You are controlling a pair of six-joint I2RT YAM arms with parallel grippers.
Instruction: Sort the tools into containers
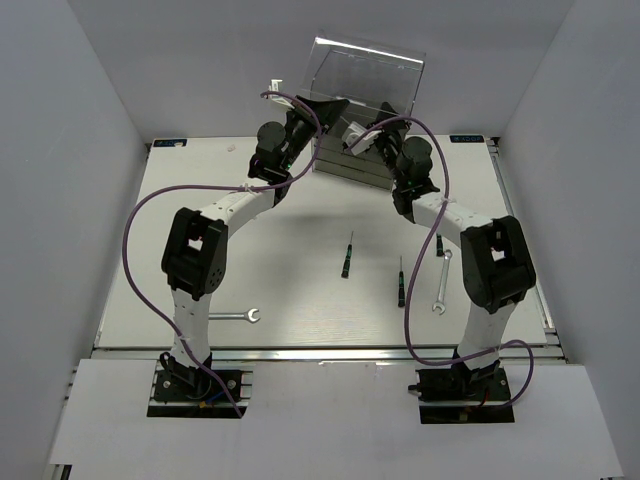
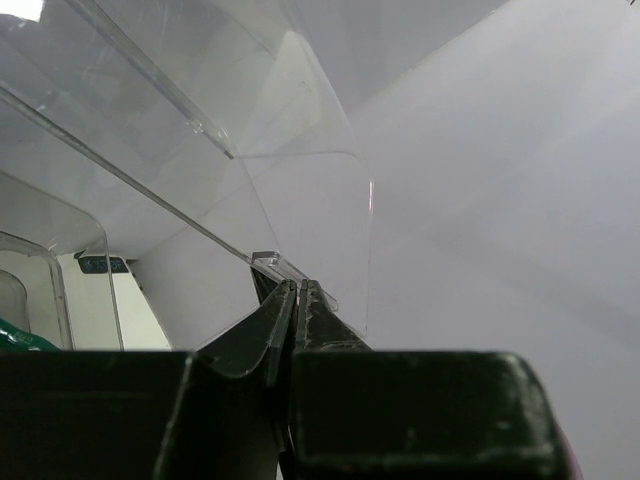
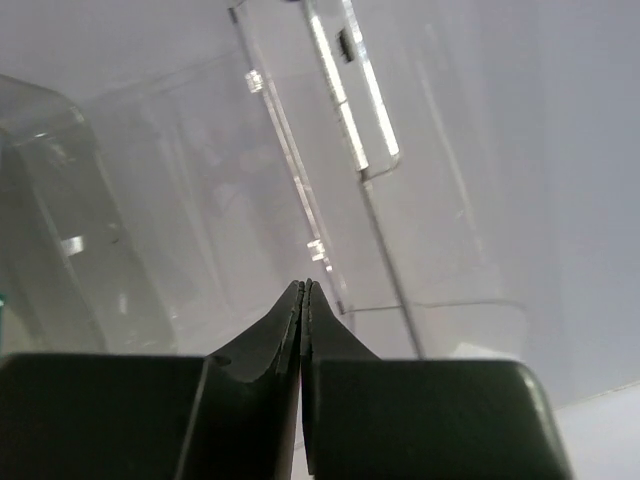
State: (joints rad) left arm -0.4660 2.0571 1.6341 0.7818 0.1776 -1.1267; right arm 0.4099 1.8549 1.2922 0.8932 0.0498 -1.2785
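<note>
The clear plastic cabinet (image 1: pixel 350 160) stands at the table's back middle, and its clear lid (image 1: pixel 368 75) is tilted up above it. My left gripper (image 1: pixel 320 110) is at that lid's lower left corner. In the left wrist view it (image 2: pixel 296 284) is shut with the lid's thin clear edge (image 2: pixel 350 240) pinched at its tips. My right gripper (image 1: pixel 358 135) is shut and empty at the raised lid, as its wrist view (image 3: pixel 305 284) shows. Three green-and-black screwdrivers (image 1: pixel 347 258) (image 1: pixel 401 282) and two silver wrenches (image 1: pixel 243 316) (image 1: pixel 441 285) lie on the table.
A green handle (image 2: pixel 18 336) shows through clear plastic at the lower left of the left wrist view. White walls close in the table on three sides. Purple cables (image 1: pixel 135 225) loop off both arms.
</note>
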